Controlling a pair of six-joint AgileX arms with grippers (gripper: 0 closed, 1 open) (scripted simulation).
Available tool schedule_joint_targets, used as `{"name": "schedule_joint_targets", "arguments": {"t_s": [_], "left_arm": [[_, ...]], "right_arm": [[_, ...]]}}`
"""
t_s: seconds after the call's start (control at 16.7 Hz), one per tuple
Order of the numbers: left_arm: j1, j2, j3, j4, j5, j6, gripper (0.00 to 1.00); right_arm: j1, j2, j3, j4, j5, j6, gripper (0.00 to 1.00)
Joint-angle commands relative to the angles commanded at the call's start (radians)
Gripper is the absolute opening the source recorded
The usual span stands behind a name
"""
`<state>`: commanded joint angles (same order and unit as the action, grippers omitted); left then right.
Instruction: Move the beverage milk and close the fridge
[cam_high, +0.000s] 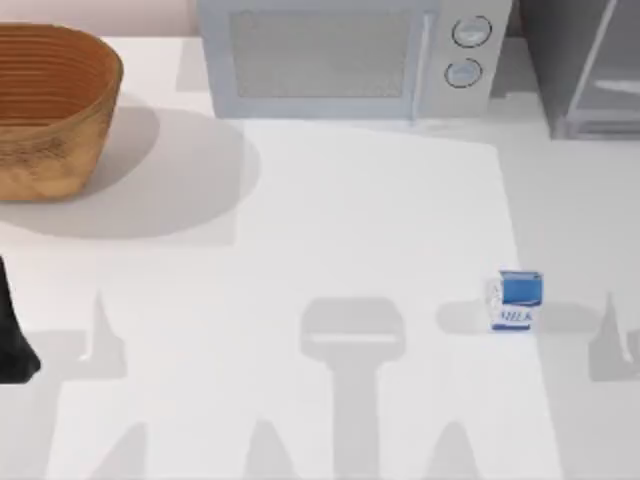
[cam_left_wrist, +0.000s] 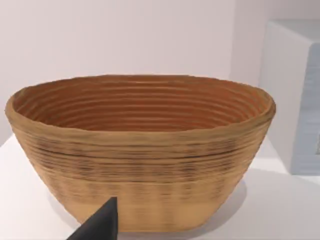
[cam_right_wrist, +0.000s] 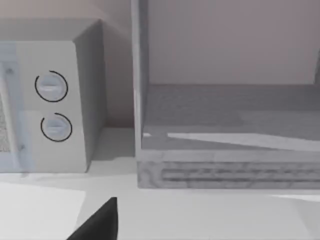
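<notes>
The beverage milk (cam_high: 516, 300), a small blue-and-white carton, stands on the white table at the right, apart from both arms. At the back right corner is the fridge (cam_high: 585, 70), a dark-grey cabinet with a pale grey frame. The right wrist view looks straight into the fridge (cam_right_wrist: 225, 115), whose bare grey inside floor shows. A dark tip of my right gripper (cam_right_wrist: 100, 222) pokes into that view, well short of the fridge. My left arm (cam_high: 12, 340) is parked at the table's left edge, and my left gripper (cam_left_wrist: 100, 222) faces a basket.
A woven wicker basket (cam_high: 50, 105) (cam_left_wrist: 140, 150) takes up the back left. A light-grey microwave (cam_high: 345, 55) (cam_right_wrist: 50, 100) with two round knobs stands at the back middle, just left of the fridge. The table's middle is bare.
</notes>
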<state>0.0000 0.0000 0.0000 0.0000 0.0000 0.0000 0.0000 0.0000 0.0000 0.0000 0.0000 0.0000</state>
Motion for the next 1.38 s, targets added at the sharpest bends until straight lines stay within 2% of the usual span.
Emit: {"name": "schedule_joint_targets", "arguments": {"t_s": [0.18,0.42,1.08,1.38], "left_arm": [[0.000,0.000,0.000,0.000,0.000,0.000,1.00],[0.000,0.000,0.000,0.000,0.000,0.000,1.00],[0.000,0.000,0.000,0.000,0.000,0.000,1.00],[0.000,0.000,0.000,0.000,0.000,0.000,1.00]], "right_arm": [[0.010,0.008,0.001,0.009,0.010,0.000,1.00],[0.126,0.103,0.005,0.100,0.124,0.002,1.00],[0.685,0.572,0.022,0.552,0.705,0.012,1.00],[0.866,0.725,0.027,0.696,0.893,0.015,1.00]]}}
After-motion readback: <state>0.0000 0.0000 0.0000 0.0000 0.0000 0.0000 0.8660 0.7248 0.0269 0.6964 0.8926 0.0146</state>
